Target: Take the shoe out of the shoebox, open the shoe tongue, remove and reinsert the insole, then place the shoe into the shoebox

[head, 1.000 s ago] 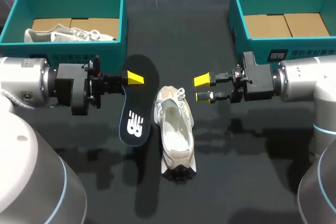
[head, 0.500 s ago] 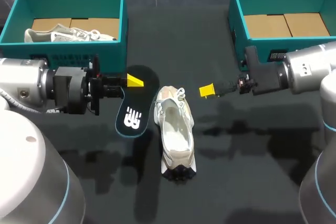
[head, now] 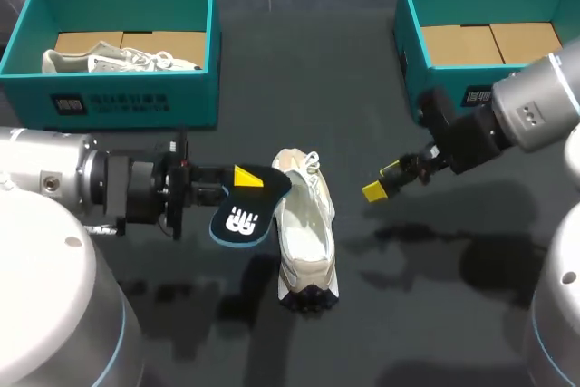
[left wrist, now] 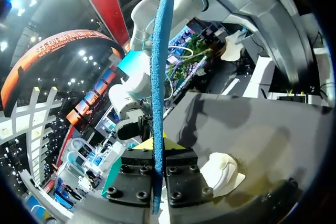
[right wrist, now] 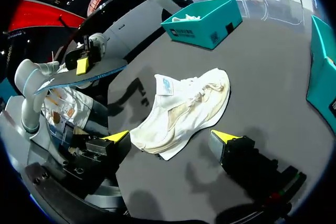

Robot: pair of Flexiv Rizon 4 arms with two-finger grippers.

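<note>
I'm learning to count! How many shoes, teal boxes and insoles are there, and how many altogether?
Shoes: 2, the shoe on the table and the shoe in a box
Teal boxes: 2, the left box and the right box
Insoles: 1, the insole
Total: 5

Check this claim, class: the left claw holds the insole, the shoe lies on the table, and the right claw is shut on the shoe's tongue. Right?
Wrong on the right claw: it is open, empty, clear of the tongue, as the right wrist view shows. The left claw holds the insole; the shoe lies on the table.
</note>
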